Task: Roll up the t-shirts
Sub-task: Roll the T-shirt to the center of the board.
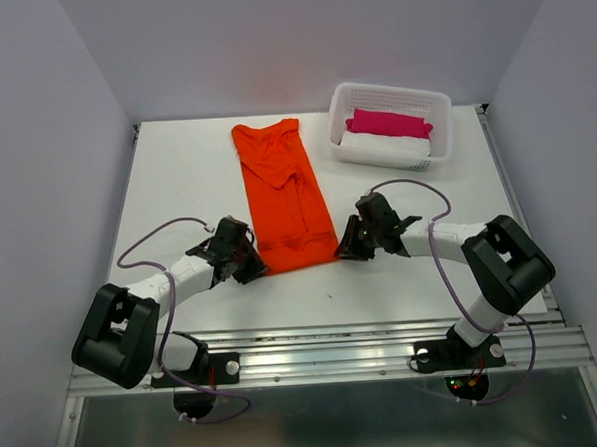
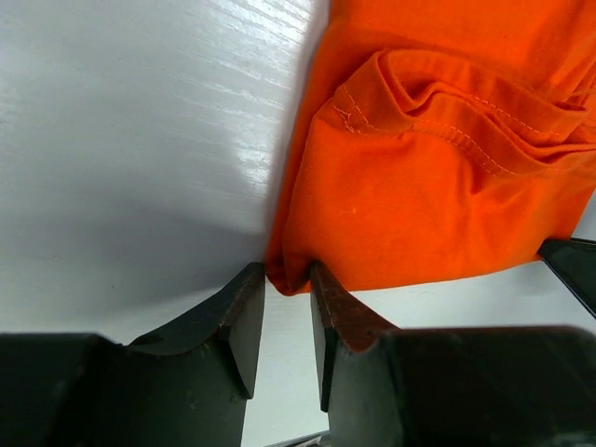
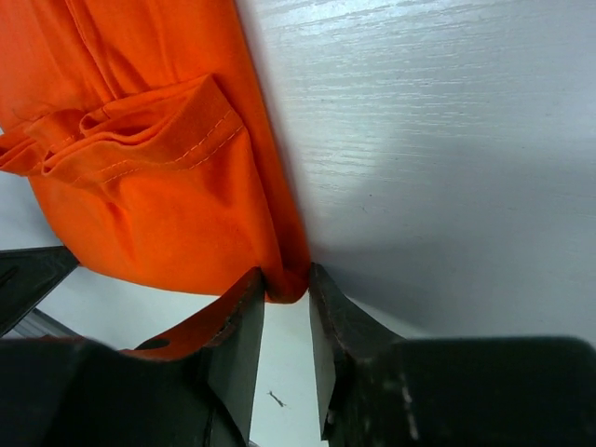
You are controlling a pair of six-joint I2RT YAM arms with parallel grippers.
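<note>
Grip: left claw (image 2: 287, 276) on t-shirt (image 1: 283, 189) corner | right claw (image 3: 285, 281) likewise

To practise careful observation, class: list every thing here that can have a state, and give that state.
t-shirt: folded into a long strip, lying flat, not yet rolled.
left gripper: pinching the t-shirt's near left corner.
right gripper: pinching its near right corner.
basket: upright, holding two bundles.
pink bundle: rolled, lying on the white bundle.
</note>
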